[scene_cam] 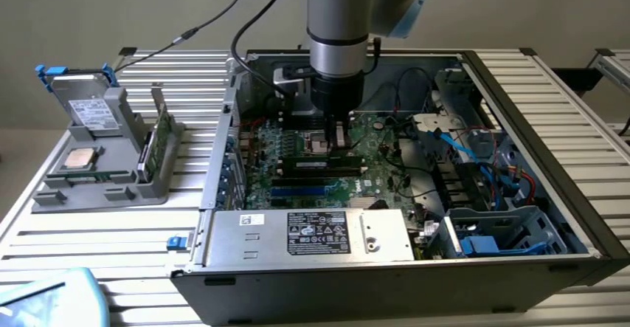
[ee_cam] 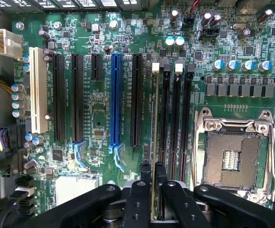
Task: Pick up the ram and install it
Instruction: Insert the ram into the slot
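The ram (ee_cam: 155, 123) appears edge-on in the wrist view as a thin green strip held between my fingers. It runs along the outermost black memory slot, the one with a white latch (ee_cam: 155, 67) at its far end, beside three more memory slots (ee_cam: 175, 118). I cannot tell whether it touches the slot or hangs just above it. My gripper (ee_cam: 152, 166) is shut on the ram. In the exterior view the gripper (scene_cam: 338, 136) reaches straight down into the open computer case (scene_cam: 551, 194), just over the motherboard (scene_cam: 379, 146).
An open processor socket (ee_cam: 232, 156) lies right beside the memory slots, and a blue expansion slot (ee_cam: 117, 104) among black ones on the other side. A silver power supply (scene_cam: 310, 235) and blue cables (scene_cam: 492, 164) crowd the case. Outside, a grey holder (scene_cam: 118, 187) carries a drive (scene_cam: 94, 109), a processor chip (scene_cam: 81, 159) and another green board (scene_cam: 158, 142).
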`<move>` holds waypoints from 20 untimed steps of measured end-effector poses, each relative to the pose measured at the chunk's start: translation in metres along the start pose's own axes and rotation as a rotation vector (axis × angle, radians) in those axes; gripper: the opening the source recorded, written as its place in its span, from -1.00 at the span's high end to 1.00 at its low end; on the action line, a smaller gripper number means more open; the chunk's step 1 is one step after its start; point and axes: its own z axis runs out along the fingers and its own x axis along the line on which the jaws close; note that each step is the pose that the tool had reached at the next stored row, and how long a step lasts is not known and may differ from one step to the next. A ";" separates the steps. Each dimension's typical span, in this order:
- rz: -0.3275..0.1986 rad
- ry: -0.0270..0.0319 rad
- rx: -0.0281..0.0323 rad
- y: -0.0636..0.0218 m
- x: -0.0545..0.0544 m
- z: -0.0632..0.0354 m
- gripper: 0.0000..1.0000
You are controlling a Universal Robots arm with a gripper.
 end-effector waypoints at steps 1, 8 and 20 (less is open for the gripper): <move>0.000 0.0000 0.0000 0.0000 0.000 0.0003 0.71; 0.000 0.0001 -0.0001 0.0002 -0.001 0.0019 0.71; 0.000 0.0003 -0.0001 0.0012 -0.003 0.0045 0.71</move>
